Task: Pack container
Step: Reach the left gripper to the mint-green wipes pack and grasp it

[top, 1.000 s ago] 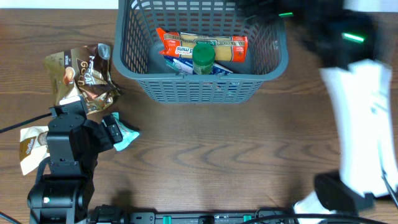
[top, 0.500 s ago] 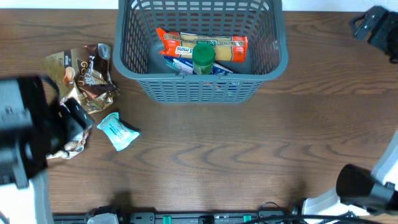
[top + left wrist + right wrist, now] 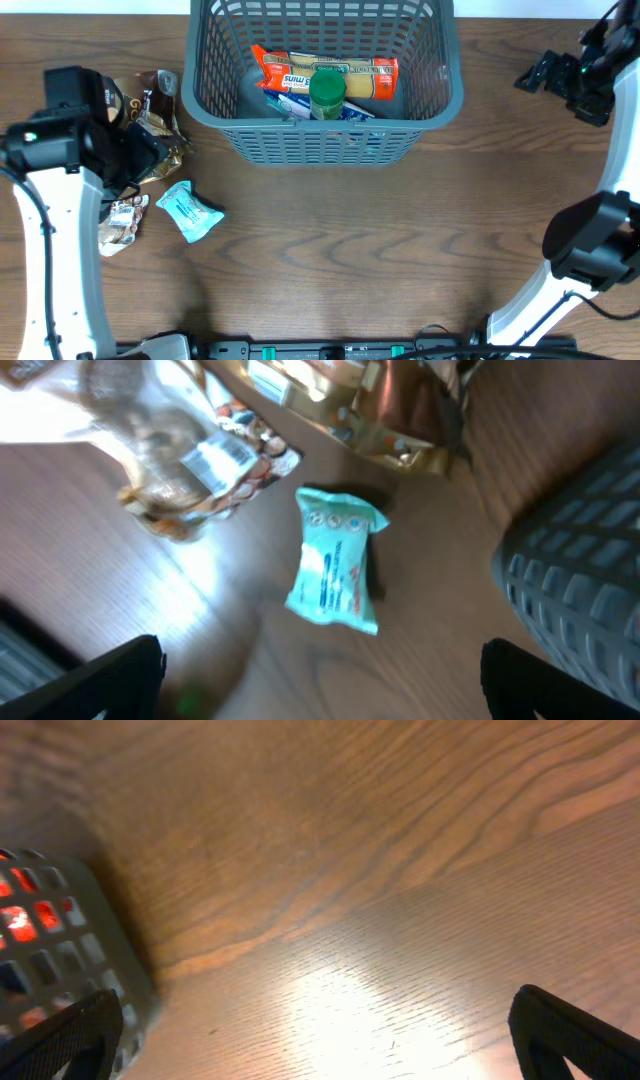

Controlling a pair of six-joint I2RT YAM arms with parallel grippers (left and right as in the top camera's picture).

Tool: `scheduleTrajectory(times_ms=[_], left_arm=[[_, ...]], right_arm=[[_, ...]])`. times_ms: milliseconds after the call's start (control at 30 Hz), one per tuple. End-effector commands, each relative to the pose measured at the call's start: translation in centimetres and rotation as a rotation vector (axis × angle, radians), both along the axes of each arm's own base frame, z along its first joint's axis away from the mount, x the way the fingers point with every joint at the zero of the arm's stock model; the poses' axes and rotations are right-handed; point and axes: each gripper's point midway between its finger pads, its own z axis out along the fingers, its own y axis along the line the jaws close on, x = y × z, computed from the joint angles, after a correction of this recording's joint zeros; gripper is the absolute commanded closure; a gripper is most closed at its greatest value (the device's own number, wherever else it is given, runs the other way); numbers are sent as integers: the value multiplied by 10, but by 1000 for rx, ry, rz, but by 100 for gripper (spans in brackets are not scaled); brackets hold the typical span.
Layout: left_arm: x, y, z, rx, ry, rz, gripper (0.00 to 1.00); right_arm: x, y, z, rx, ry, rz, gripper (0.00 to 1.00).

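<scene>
Looking down on a dark wood-grain tabletop (image 3: 350,250) here, filling pretty much the whole view. Spotting the container (image 3: 320,143) sitting at the middle of the far edge, already holding an orange pasta pack (image 3: 325,70) and a green-capped jar (image 3: 327,92), plus something blue underneath, too hidden to name. Counting three loose bits toward the left edge: a crumpled gold coffee bag (image 3: 150,110), a small pale snack pouch (image 3: 122,220) and a teal packet (image 3: 190,210), that last one lying nearest the middle.

Seeing the left tool (image 3: 320,660) hanging wide open and empty around the gold bag, with the wrist view pointing right at the teal packet. Seeing the right tool (image 3: 535,75) hovering toward the far right corner, also spread open, gripping nothing, near the container's right wall.

Betting on the teal packet as the next pick, and on the left arm for it, being way nearer than the right. Reading the packet's long axis as diagonal in the overhead, far-left to near-right. In the wrist view, reading it as crossing the line between the fingers, so probably closing across the short side without much wrist twist. Placing the container toward the far edge and to the right of the left tool, well apart from the packet, so expecting a lift and a carry over the thick rim.
</scene>
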Motion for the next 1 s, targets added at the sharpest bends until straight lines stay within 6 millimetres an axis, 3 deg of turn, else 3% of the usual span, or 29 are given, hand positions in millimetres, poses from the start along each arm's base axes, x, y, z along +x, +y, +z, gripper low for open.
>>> scheduleTrajectory(times_ms=[0,300,467,967], left_arm=[[1,-10,-32,-50,23,-90,2],[2,-15,-106,-74,10,-106,2],[-3,-23,-133,-103,1,-114,1],[2,-45,-168,-96,-33,-169,1]], right_arm=[[3,3,-11,-1,17,51,1],[11,8,-14,-14,4,91,1],[13,14,-14,-17,2,112,1],[17,34,-14,-21,4,175,1]])
